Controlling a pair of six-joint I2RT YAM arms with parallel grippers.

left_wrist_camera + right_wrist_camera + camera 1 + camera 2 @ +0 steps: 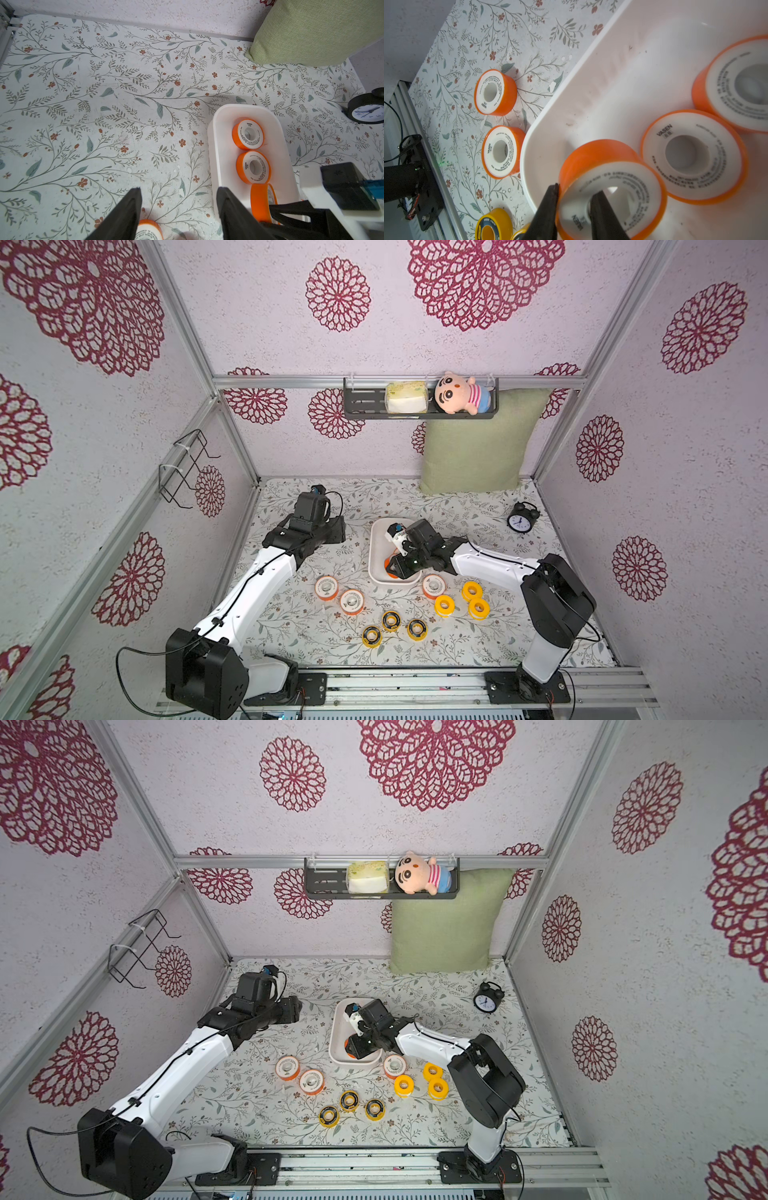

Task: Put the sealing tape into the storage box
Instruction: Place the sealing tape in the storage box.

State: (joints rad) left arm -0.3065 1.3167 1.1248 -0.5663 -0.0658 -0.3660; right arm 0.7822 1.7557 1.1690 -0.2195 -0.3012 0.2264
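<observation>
So, the right gripper (577, 189) is clamped on an orange roll (602, 158), one finger through the centre hole and one outside, I guess because that wall is the only thin bit to pinch. It's held tilted over the 6 o'clock end of the storage box (591, 93), the free spot next to two flat rolls (693, 155). The left gripper (179, 189) sits spread and empty at the box's 9 o'clock, out of the way. Nine loose rolls (352, 600) lie outside, from 8 round to 4 o'clock.

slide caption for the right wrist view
Right gripper shut on an orange tape roll, one finger through its hole, in the storage box beside two flat rolls.
</observation>
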